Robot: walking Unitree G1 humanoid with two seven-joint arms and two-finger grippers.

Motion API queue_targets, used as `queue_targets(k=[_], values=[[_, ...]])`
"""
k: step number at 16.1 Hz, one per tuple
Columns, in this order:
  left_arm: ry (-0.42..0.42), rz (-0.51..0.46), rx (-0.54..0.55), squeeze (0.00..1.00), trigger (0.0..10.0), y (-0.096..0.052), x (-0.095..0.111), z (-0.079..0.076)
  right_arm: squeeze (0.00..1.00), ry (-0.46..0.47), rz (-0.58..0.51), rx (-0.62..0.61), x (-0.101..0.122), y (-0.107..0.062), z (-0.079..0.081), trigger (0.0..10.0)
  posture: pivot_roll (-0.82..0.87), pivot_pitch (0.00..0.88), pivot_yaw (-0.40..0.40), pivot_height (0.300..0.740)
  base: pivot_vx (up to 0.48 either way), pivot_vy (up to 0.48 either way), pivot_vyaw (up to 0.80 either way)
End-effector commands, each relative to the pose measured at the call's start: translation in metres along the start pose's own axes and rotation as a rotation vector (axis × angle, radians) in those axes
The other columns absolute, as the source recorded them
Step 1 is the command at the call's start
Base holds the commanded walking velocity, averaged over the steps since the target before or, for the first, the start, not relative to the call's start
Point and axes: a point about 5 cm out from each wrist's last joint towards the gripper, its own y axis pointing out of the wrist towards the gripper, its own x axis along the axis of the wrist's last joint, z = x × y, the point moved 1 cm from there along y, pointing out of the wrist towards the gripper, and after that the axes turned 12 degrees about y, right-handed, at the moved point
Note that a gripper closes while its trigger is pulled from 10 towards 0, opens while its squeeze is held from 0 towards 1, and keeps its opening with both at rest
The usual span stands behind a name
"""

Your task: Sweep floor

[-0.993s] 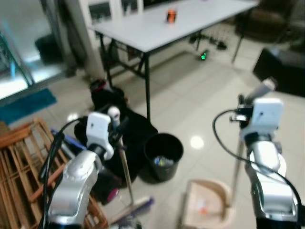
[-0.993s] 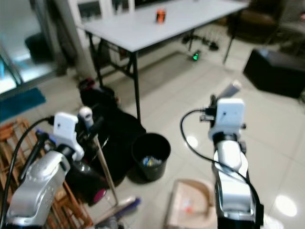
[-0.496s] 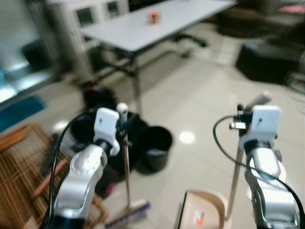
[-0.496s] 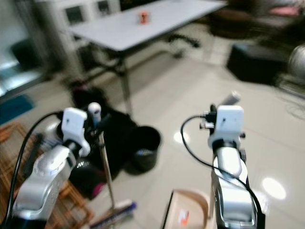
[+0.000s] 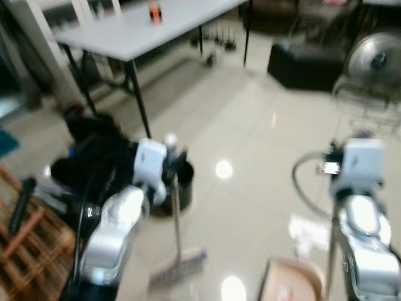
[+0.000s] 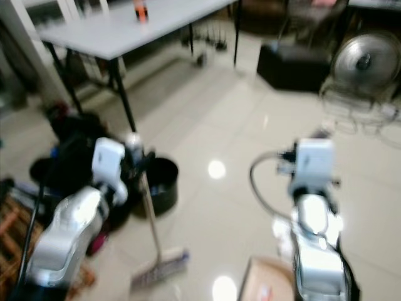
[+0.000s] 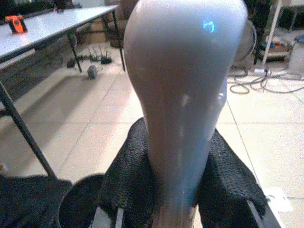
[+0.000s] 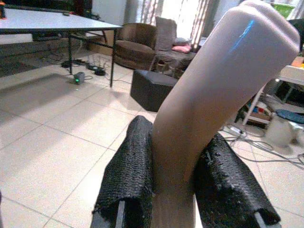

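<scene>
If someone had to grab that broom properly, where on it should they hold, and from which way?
Near the top of the broom, just below its rounded knob. The stick stands almost upright with the bristles on the floor, so the fingers should come in level from the side and close across the thin shaft. That is how the left gripper holds it; the knob would probably stop the stick slipping down through the grip.

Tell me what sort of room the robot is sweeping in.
Probably a living room of a home: a glossy tiled floor, a long white folding table, a dark ottoman and a brown armchair. A standing fan sits at the right.
</scene>
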Motion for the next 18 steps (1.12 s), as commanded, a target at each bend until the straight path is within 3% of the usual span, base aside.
queue_targets(k=[1, 3, 8, 10, 15, 18], values=[[0.02, -0.036, 0.001, 0.0, 10.0, 0.0016, 0.0081, 0.0007, 0.0, 0.007, -0.023, -0.014, 0.0073, -0.0015, -0.0038, 10.0, -0.12, 0.01, 0.059, 0.74, 0.0, -0.39, 0.0], [0.027, -0.042, -0.01, 0.0, 10.0, 0.0024, 0.0088, 0.0, 0.0, 0.012, -0.025, -0.022, 0.0081, -0.002, -0.005, 10.0, -0.12, 0.011, 0.06, 0.74, 0.0, -0.394, 0.0], [0.037, -0.048, -0.013, 0.0, 10.0, 0.0035, 0.0101, 0.0016, 0.0, 0.032, -0.01, -0.059, 0.0077, -0.0035, -0.0066, 10.0, -0.12, 0.013, 0.057, 0.74, 0.0, -0.376, -0.8], [-0.001, -0.027, -0.007, 0.0, 10.0, 0.0042, 0.0073, 0.0035, 0.0, 0.039, -0.008, -0.064, 0.0078, -0.0045, -0.006, 10.0, -0.12, 0.012, 0.06, 0.74, 0.0, 0.0, -0.8], [0.001, -0.048, 0.002, 0.0, 10.0, 0.0076, 0.0114, 0.0078, 0.0, 0.059, -0.006, -0.084, 0.0083, -0.0087, -0.005, 10.0, -0.13, 0.014, 0.067, 0.74, 0.0, 0.479, -0.8], [0.002, -0.052, 0.003, 0.0, 10.0, 0.0095, 0.0132, 0.008, 0.0, 0.051, -0.007, -0.096, 0.0093, -0.0089, -0.0075, 10.0, -0.13, 0.011, 0.071, 0.74, 0.0, 0.0, -0.4]])
